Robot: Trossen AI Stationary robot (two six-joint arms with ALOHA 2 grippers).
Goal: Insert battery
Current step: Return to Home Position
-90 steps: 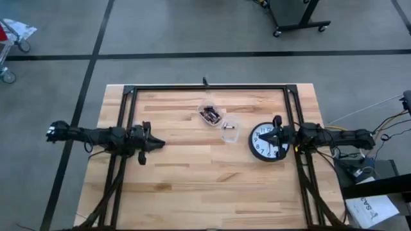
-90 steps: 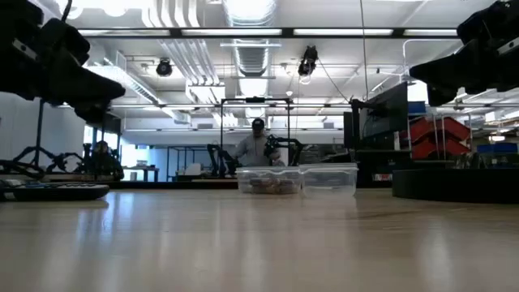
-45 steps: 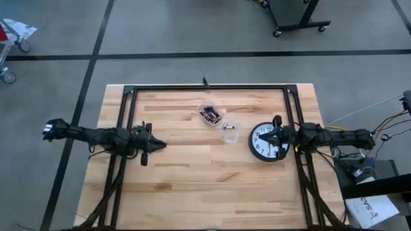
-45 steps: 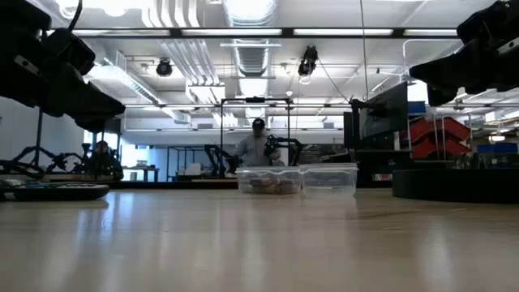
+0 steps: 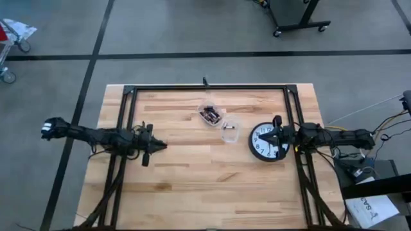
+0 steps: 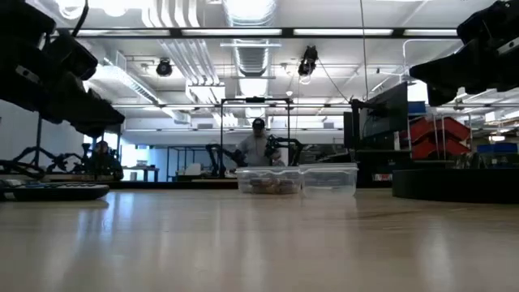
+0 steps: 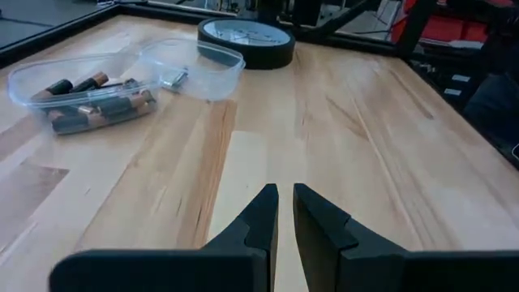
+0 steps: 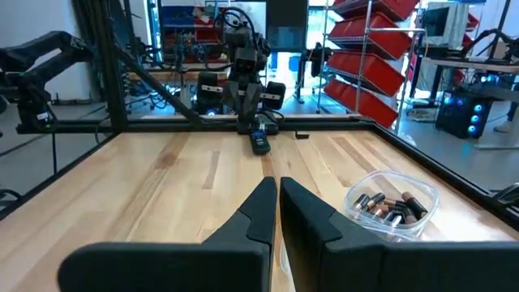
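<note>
A black-rimmed wall clock [image 5: 266, 144] lies flat, face up, at the table's right. My right gripper [image 5: 268, 136] hangs above its face, shut, touching nothing. A clear tub of batteries [image 5: 209, 115] rests on the table's far middle, also seen as the tub of batteries [image 7: 81, 101] in the left wrist view. A second clear tub [image 5: 229, 130] sits beside it toward the clock. My left gripper [image 5: 162, 146] hovers over bare wood at the left, shut and holding nothing; its fingers [image 7: 268, 203] point toward the tubs and the clock [image 7: 247, 40].
A black frame [image 5: 205, 87] runs along the table's far edge and down both sides. Bare wood [image 5: 205, 186] fills the near half of the table. In the low view a person [image 6: 258, 146] stands in the room beyond the table.
My left gripper has sunk a little toward the table and edged slightly toward the near edge, its fingers unchanged. My right gripper and the clock have kept still.
</note>
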